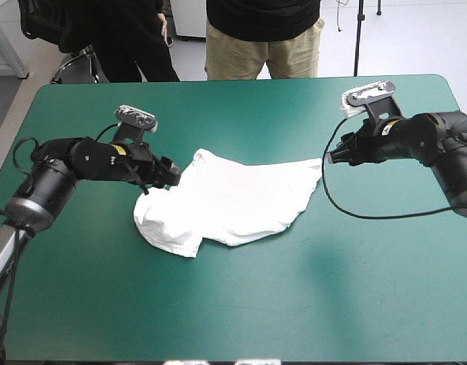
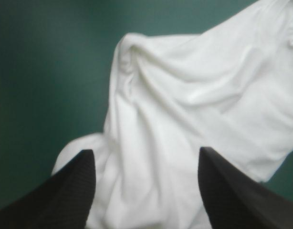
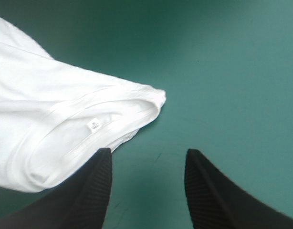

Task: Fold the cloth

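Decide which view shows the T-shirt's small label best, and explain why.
The right wrist view: the label sits plainly near the edge of the T-shirt, ahead of the open right pincer. The high view shows the whole shirt, the label too small to see; the left wrist view shows only rumpled cloth.

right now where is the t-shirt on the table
In the high view the T-shirt lies crumpled near the middle of the table, between the open grippers: the left gripper at its left edge, the right gripper just off its right corner.
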